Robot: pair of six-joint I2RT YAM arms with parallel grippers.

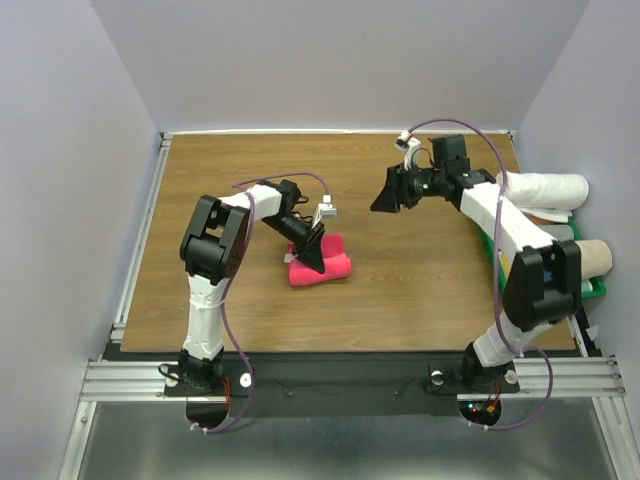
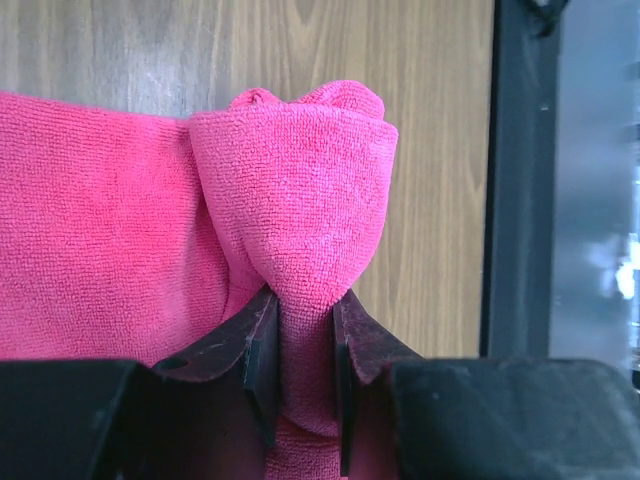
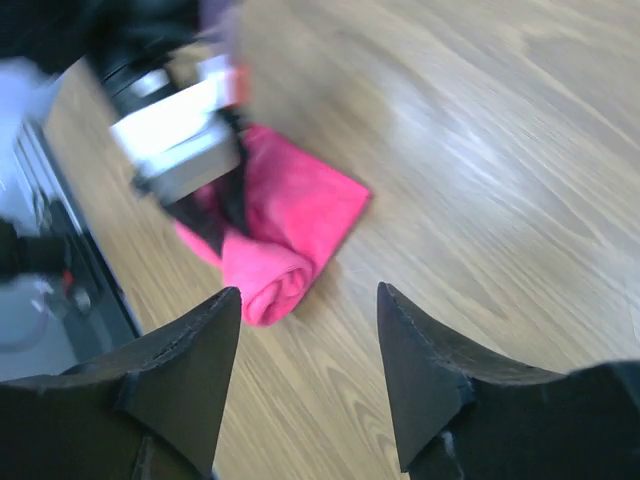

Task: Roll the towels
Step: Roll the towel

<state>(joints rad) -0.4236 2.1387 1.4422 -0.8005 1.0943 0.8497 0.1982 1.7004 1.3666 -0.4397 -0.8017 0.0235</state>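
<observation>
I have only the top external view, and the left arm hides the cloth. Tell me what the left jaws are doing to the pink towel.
Observer: Left wrist view: the left jaws are shut on the pink towel, pinching its rolled end.
Operator: Now report the right jaws.
Observer: Right wrist view: the right jaws stand open and empty over the wooden table, apart from the towel.
Operator: Give me the roll's progress.
Observer: Partly rolled: the right wrist view shows a flat part lying beside the roll.
</observation>
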